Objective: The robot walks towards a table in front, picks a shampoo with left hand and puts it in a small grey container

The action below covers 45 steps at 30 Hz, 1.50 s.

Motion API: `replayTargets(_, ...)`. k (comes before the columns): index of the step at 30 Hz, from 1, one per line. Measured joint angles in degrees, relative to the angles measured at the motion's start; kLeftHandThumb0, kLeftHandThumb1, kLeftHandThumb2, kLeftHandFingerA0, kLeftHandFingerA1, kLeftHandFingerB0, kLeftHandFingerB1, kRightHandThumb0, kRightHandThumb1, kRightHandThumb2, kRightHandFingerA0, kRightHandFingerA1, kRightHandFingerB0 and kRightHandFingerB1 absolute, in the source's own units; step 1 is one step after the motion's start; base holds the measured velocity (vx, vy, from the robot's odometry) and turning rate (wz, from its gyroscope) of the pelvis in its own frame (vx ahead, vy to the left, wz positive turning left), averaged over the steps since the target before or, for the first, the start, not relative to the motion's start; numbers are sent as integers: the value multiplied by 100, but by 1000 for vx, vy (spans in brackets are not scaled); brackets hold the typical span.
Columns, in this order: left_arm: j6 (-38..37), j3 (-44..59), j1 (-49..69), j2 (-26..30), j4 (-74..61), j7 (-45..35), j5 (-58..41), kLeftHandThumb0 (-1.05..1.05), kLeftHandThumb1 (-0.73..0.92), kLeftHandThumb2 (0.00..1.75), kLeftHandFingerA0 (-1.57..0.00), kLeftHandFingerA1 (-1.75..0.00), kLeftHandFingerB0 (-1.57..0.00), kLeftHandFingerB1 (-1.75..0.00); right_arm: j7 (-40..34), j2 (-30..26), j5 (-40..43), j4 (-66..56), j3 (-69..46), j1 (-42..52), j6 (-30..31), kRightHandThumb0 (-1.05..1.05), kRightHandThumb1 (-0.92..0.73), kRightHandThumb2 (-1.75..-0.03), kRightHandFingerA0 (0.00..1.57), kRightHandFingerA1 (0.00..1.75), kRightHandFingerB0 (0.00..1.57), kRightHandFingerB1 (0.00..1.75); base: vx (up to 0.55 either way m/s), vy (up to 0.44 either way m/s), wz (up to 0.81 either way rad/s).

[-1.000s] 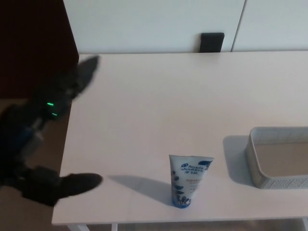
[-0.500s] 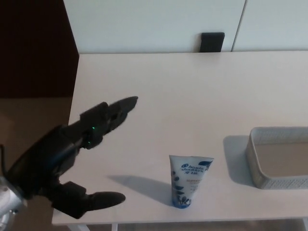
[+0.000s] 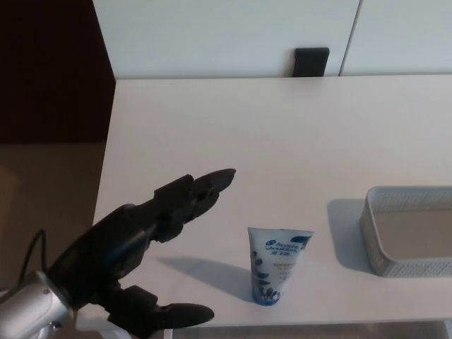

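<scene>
- Head view: you are looking down on a pale desk [image 3: 282, 134] that fills most of the frame, with white panels [image 3: 226, 35] behind its far edge.
- Your left hand [image 3: 134, 247] comes in from the lower left corner on a silver forearm [image 3: 28, 314], with a thin cable [image 3: 37, 244] looping above the wrist.
- The hand is spread wide and holds nothing. The two fingers [image 3: 205, 187] point toward the upper right, and the thumb [image 3: 176, 314] lies low along the bottom edge, pointing right.
- The shampoo tube [image 3: 277, 265] stands upright on its cap at lower centre, close to the desk's near edge. It is white and blue with dark print, and its shadow falls to the left.
- The hand is left of the tube and apart from it. The tube stands to the right of the gap between fingers and thumb, and neither touches it.
- The grey container [image 3: 402, 265] sits on the desk at the right edge of the frame, which cuts it off. It is well apart from the tube, and you can see its latticed wall and bare bottom.
- A small black block [image 3: 311, 61] sits at upper centre, at the desk's far edge against the panels.
- A dark red surface [image 3: 49, 70] fills the upper left, and brown floor [image 3: 42, 183] shows below it, left of the desk.
</scene>
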Motion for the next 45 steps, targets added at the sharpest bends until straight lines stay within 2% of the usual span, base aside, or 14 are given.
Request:
replayTargets(2, 27, -104, -60, -121, 14, -1, 57, -56, 42, 58, 0, -22, 0, -11, 0, 0, -21, -1, 34, -14, 0, -27, -70, -61, 60, 41, 48, 37, 0, 0, 0)
replayTargets(3, 28, -116, -74, -146, 15, -2, 71, -57, 36, 73, -1, -14, 0, -15, 0, 0, -27, -1, 46, -16, 0, -26, -70, -61, 59, 41, 47, 37, 0, 0, 0)
replayTargets(10, 61, -297, -212, -314, 150, -9, 205, -60, 37, 73, -1, -10, 0, -14, 2, 0, -36, -12, 77, -41, -18, -26, -72, -61, 60, 42, 48, 37, 0, 0, 0)
replayTargets(11, 64, -307, -221, -330, 162, -11, 224, -56, 35, 74, -1, -16, 0, -19, 2, 0, -36, -12, 77, -46, -20, -26, -73, -62, 60, 42, 47, 37, 0, 0, 0)
replayTargets(20, 88, -377, -322, -494, 364, -21, 347, -58, 36, 75, -1, -14, 0, -18, 36, 0, -33, -33, 86, -111, -23, -27, -71, -61, 58, 41, 46, 37, 0, 0, 0)
replayTargets(23, 108, -389, -356, -571, 438, -26, 371, -61, 38, 74, 0, -10, 0, -16, 50, 0, -31, -34, 84, -125, -23, -26, -72, -61, 58, 41, 47, 37, 0, 0, 0)
replayTargets(24, 120, -390, -369, -586, 461, -29, 373, -65, 40, 74, 0, -4, 0, -12, 53, 0, -31, -34, 84, -130, -23, -25, -73, -61, 57, 42, 46, 37, 0, 0, 0)
replayTargets(27, 168, -395, -426, -622, 542, -57, 373, -65, 40, 74, 0, -4, 0, -12, 78, 0, -23, -38, 68, -133, -24, -25, -73, -61, 57, 42, 46, 37, 0, 0, 0)
replayTargets(30, 202, -397, -495, -668, 645, -79, 378, -61, 38, 76, 0, -14, 0, -19, 99, 0, -19, -37, 46, -134, -24, -26, -72, -61, 56, 42, 45, 37, 0, 0, 0)
replayTargets(33, 207, -396, -593, -765, 856, -89, 383, -62, 38, 78, 0, -18, 0, -19, 116, 0, -15, -36, 10, -140, -24, -24, -72, -61, 56, 42, 46, 37, 0, 0, 0)
replayTargets(45, 214, -582, -763, -1131, 1787, -80, 580, -63, 38, 77, 0, -16, 0, -15, 139, 14, -18, -36, -29, -199, -22, -25, -74, -62, 58, 42, 47, 37, 0, 0, 0)
